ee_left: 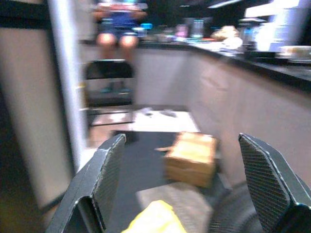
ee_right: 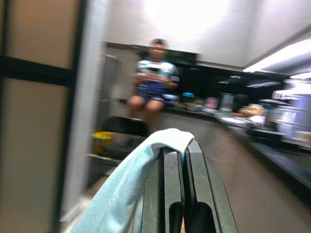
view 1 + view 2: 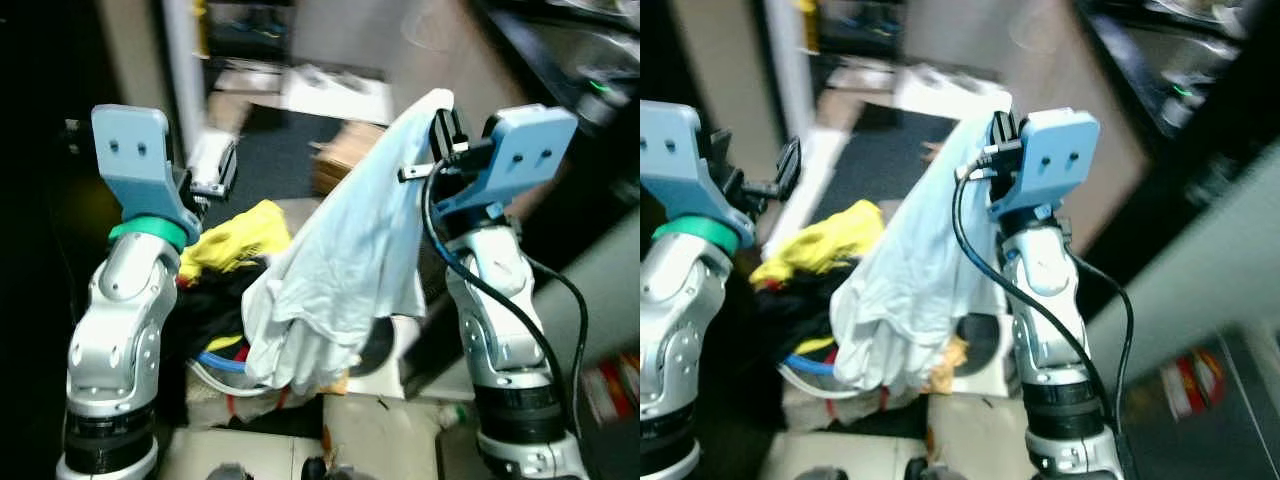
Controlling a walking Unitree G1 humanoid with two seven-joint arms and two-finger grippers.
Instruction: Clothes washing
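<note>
Right end effector (image 3: 445, 130): raised at the right, fingers pressed together on a garment (image 3: 345, 270) that hung down from them toward the middle.
Laundry pile (image 3: 232, 262): on the floor below and between the two arms, left of the hanging garment and partly behind it.
Left end effector (image 3: 215, 170): raised at the left, above the pile, fingers spread apart.
Cardboard box (image 1: 191, 158): on the floor beyond the pile.
Counter (image 1: 272, 68): along the right side of the room.
Person (image 2: 154, 80): seated at the far end, behind a chair (image 1: 109, 73).
</note>
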